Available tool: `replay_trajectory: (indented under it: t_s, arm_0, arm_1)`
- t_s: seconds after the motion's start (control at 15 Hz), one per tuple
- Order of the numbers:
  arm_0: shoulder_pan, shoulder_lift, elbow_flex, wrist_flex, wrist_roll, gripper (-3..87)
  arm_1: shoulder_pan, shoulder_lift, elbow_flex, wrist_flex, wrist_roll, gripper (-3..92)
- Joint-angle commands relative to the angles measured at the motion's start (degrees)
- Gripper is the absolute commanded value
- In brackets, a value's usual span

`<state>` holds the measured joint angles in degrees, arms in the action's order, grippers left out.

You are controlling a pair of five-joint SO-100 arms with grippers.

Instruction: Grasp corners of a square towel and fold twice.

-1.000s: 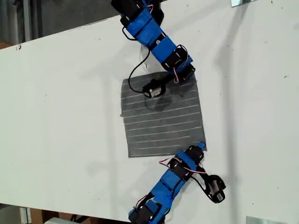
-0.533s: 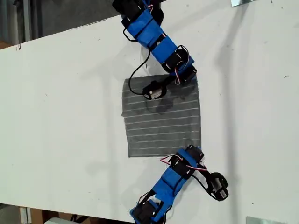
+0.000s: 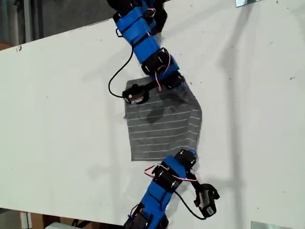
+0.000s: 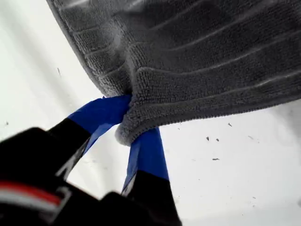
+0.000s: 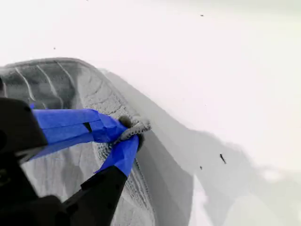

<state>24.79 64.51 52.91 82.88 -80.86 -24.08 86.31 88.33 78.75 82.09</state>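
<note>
The grey striped towel lies on the white table in the exterior view, its right edge lifted and drawn inward. My first gripper belongs to the lower arm and is shut on the towel's lower right corner; the towel spreads beyond its blue fingers. My second gripper belongs to the upper arm and is shut on the upper right corner, held above the table. Below it the towel drapes down.
The table's far edge runs along the top left of the exterior view, with dark floor beyond. Metal plates sit at the exterior view's top right and bottom right. Wrist cameras on cables hang beside both arms.
Both grippers have moved toward the exterior view's left with their corners. The towel's right edge has risen and pulled inward, making the towel narrower.
</note>
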Motion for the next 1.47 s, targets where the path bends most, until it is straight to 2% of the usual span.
replay_trajectory:
  t_s: [0.0, 0.27, 0.33, 0.6, 0.67, 1.07, 1.4]
  arm_0:
    - [-4.6, 10.2, 0.1, 3.1, 2.9, -0.1]
    - [-13.1, 20.7, 11.6, 3.8, 6.1, -0.1]
    - [-15.8, 24.0, 17.1, 2.1, 6.7, -0.1]
    - [-26.5, 37.8, 43.0, -11.2, 7.9, -0.1]
    - [-28.4, 39.3, 46.4, -12.7, 8.2, -0.1]
    - [-38.4, 46.1, 55.5, -13.9, 10.8, -0.1]
    - [-51.2, 41.6, 58.7, -17.7, 18.2, -0.1]
  arm_1:
    - [5.7, 7.6, -1.8, -0.3, -5.0, -0.1]
    - [12.5, 19.1, 6.8, 0.0, -6.6, -0.1]
    - [13.9, 22.7, 10.7, -1.2, -6.5, -0.1]
    - [20.2, 35.2, 25.5, -6.8, -6.6, -0.1]
    - [22.2, 36.4, 27.5, -7.3, -7.5, -0.1]
    - [37.2, 38.7, 34.4, -11.0, -15.6, -0.1]
    - [47.3, 32.0, 33.7, -14.9, -22.4, -0.1]
